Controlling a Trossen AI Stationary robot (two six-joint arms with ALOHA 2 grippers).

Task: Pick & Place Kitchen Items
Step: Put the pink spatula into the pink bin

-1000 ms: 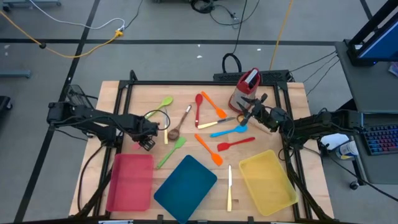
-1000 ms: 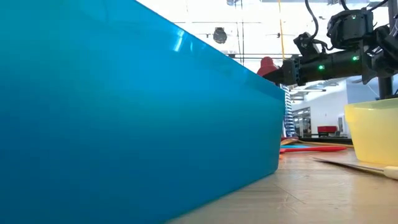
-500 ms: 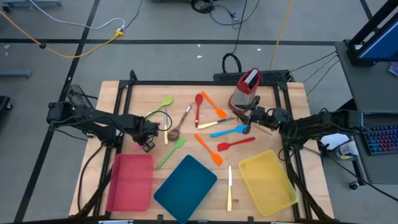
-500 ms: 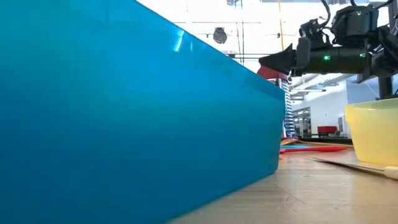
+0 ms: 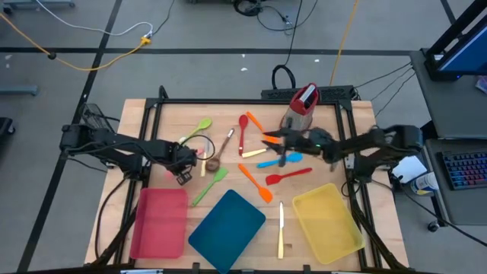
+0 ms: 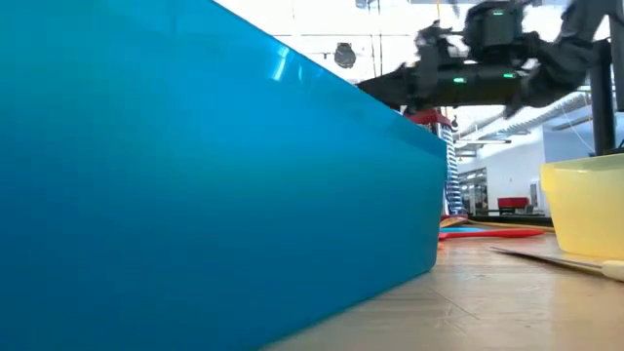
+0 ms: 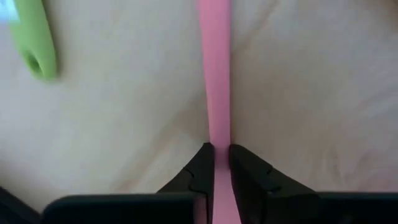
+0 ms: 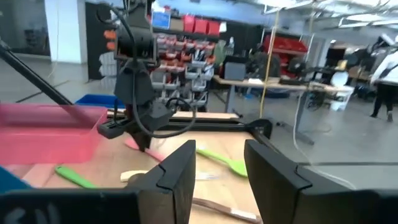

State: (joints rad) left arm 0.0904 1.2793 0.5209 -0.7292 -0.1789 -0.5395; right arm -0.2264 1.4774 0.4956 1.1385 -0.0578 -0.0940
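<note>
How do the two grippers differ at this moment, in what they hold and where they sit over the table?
The left gripper is shut on a slim pink spatula handle, low at the wooden table, just behind the flat red tray. The right gripper is open and holds nothing; it hovers above the scattered utensils near the blue spatula, in front of the red-topped metal grater. Both are dark two-finger grippers that reach toward the table's middle.
</note>
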